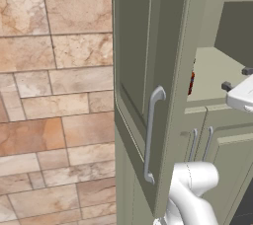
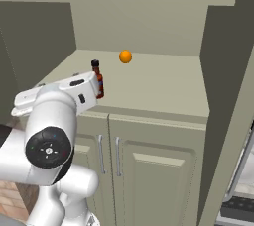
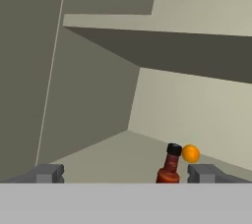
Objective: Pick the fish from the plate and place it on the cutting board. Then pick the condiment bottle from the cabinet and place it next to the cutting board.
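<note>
1. The cabinet (image 2: 149, 17) is pale sage green, its recess shaded darker.
2. The condiment bottle (image 2: 97, 80) is dark red with a black cap.
3. Behind the bottle, the ball (image 2: 125, 57) is plain orange.
4. The door handle (image 1: 152, 132) is silver.
5. Beside the cabinet, the wall tiles (image 1: 54, 95) are mottled tan and rust.
6. The arm (image 2: 49, 136) is white with dark joints.

Condiment bottle (image 2: 97, 80) base behind gripper (image 2: 94, 87)

The condiment bottle (image 3: 169, 167), dark red with a black cap, was seen upright on the cabinet (image 3: 93, 100) shelf, between the widely parted fingertips (image 3: 47, 173) and close to the right one. An orange ball (image 3: 190, 154) was seen just beyond it.
</note>
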Robot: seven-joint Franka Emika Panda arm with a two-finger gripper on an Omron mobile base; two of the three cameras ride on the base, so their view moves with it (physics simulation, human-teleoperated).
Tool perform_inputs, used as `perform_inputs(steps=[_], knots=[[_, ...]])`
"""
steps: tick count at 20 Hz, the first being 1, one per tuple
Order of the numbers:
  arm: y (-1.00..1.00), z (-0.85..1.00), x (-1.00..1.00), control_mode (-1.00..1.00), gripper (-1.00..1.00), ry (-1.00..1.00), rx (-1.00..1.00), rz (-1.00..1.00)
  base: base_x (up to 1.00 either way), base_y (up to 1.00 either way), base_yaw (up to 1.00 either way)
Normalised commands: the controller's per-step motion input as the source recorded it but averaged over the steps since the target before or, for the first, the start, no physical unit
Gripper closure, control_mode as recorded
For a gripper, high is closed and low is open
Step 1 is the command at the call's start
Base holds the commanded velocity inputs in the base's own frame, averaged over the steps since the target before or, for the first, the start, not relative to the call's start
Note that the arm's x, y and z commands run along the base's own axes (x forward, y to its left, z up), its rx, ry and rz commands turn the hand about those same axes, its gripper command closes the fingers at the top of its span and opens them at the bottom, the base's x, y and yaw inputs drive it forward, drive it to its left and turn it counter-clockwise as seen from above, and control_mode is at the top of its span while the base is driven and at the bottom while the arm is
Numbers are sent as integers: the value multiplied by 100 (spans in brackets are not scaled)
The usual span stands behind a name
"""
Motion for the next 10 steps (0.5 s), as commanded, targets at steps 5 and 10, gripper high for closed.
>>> perform_inputs(steps=[5,10], knots=[[20,-26,9,-100,-100,-9,2,-3,0,0,0],[18,-30,10,-100,-100,-9,2,-3,0,0,0]])
